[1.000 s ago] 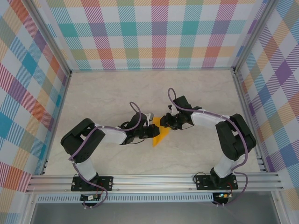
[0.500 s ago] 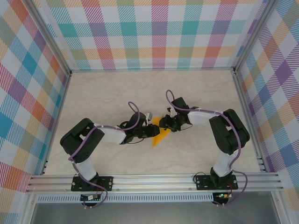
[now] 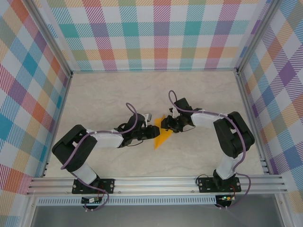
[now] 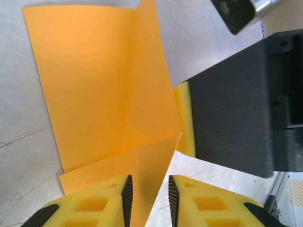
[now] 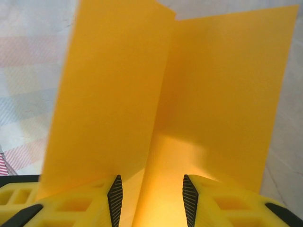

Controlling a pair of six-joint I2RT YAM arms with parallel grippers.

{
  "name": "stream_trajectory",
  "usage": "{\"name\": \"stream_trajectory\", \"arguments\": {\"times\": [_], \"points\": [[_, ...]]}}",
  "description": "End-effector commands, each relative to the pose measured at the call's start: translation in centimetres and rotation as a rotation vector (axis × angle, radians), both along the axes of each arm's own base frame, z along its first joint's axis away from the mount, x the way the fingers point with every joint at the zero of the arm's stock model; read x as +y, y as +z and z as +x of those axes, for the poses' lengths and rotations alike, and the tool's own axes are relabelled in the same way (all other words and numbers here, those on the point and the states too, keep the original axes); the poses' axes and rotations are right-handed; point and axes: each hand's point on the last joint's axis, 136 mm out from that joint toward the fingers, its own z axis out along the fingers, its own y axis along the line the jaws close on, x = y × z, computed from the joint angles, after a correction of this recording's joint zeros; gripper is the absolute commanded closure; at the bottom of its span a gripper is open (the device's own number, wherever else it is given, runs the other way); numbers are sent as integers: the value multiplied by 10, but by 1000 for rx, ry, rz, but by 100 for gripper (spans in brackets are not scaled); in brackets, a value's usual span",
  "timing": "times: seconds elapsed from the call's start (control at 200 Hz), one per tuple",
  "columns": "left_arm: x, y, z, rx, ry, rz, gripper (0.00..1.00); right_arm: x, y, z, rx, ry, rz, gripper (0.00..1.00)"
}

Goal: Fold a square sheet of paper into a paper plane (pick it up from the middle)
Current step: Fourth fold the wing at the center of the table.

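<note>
Square sheet of paper [image 3: 161,135]: orange and creased. It lies on the counter [image 3: 104,99] about mid-width between my two arms, and in the top view it tapers to a point on its near-left side.

Left pincer [image 3: 150,130]: reaches in from the left, at the sheet's left edge. In my left wrist view the left pincer [image 4: 147,189] is slightly spread, with a narrow gap between the fingertips. A corner flap of the paper [image 4: 104,90] runs down into that gap. Cannot tell whether either fingertip touches it.

Right pincer [image 3: 165,124]: comes in from the right, at the sheet's far corner. In my right wrist view the right pincer [image 5: 152,189] is spread wider, its fingers standing to either side of a crease in the paper [image 5: 161,94], which runs up away from the camera. The left wrist view shows one yellow pad [image 4: 184,118] of the right pincer against the sheet's edge. Firm pinch or not: cannot tell.

The two pincers sit close together over the sheet.
</note>
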Motion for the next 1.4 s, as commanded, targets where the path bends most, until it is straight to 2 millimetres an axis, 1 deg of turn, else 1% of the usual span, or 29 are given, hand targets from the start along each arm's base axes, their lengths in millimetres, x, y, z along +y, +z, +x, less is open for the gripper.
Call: {"name": "stream_trajectory", "arguments": {"times": [0.0,0.07,0.225,0.495,0.67,0.88,1.035,1.15,1.195,1.265,1.395], "points": [[6,-11,3,6,9,43,76,5,12,-7,-25,32,42,60],[6,-12,6,3,19,55,81,5,12,-8,-24,33,41,60],[7,-16,11,4,25,88,85,6,10,-11,-21,40,38,60],[6,-22,19,2,26,132,87,9,2,-8,-21,43,10,60],[10,-30,21,10,38,163,87,7,-9,-5,-2,34,-31,60],[10,-33,23,9,35,182,87,9,-17,-3,10,33,-50,59],[9,-36,24,13,24,188,87,5,-24,-3,24,22,-89,58],[8,-34,23,12,17,182,87,-1,-34,-4,53,-4,-148,58],[7,-30,23,8,14,174,86,-4,-36,-4,62,-16,-163,58],[7,-24,22,3,12,163,83,-5,-39,-5,74,-26,-171,59],[10,-6,18,-10,24,134,73,-8,-37,-4,80,-47,-186,60]]}}
